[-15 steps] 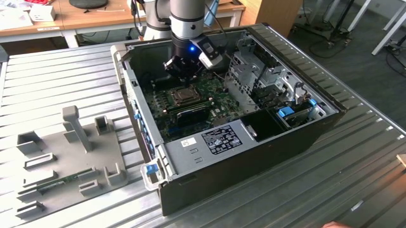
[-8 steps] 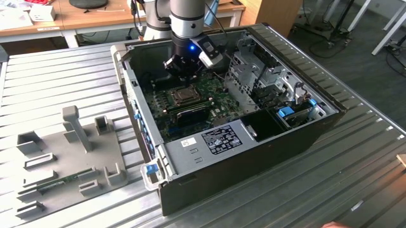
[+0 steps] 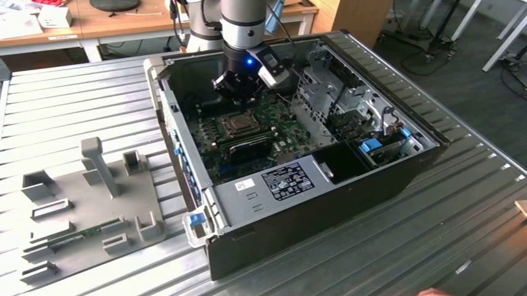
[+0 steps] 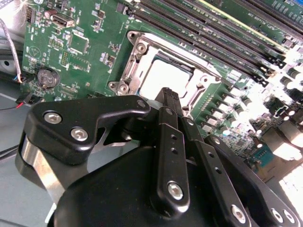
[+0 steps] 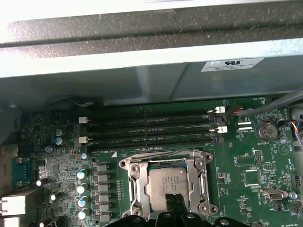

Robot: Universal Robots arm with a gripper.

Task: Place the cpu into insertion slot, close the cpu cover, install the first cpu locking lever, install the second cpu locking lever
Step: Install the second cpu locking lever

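The cpu (image 5: 166,181) lies flat in the insertion slot (image 5: 205,163), its silver-grey top showing. The cpu cover (image 5: 131,185) is down around it, framing the chip in its window. A thin metal lever rod (image 5: 156,152) runs along one socket edge. In the second wrist view the cpu (image 4: 163,75) and cpu cover (image 4: 137,59) sit just past my fingertips. My gripper (image 5: 174,201) is shut with nothing held, its black tips just above the chip's edge. In the exterior view the gripper (image 3: 239,92) hangs inside the case over the insertion slot (image 3: 240,124).
The green motherboard (image 3: 276,114) lies in an open black computer case (image 3: 329,203) on a ribbed metal table (image 3: 82,105). Long black memory slots (image 5: 149,127) run beside the socket. A grey fixture plate (image 3: 82,209) lies at the exterior view's left. Drive cages (image 3: 342,98) stand at its right.
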